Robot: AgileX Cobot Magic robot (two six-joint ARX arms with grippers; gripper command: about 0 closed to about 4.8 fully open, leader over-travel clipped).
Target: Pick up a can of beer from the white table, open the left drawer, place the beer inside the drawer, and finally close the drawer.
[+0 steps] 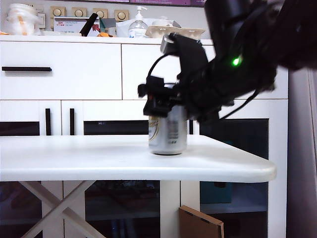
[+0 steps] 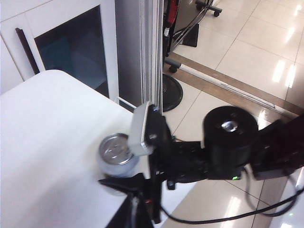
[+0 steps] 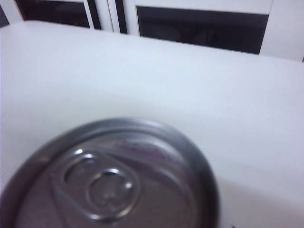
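**Right gripper at the can; left drawer shut**

We find the can of beer standing upright on the white table, near its right-hand end in the exterior view and a little back from the front edge. The right gripper comes in from the right and sits over the can's upper part, its black fingers straddling the top. We cannot tell from the frames whether they press on the can or merely stand beside it. The can's base rests on the tabletop.

The right wrist view is filled by the can's lid with its pull tab, blurred and very close.

The left gripper shows at the bottom of the left wrist view; we record its fingers as closed.

The left drawer is shut, its black bar handle untouched. A clear pump bottle stands on the cabinet top.
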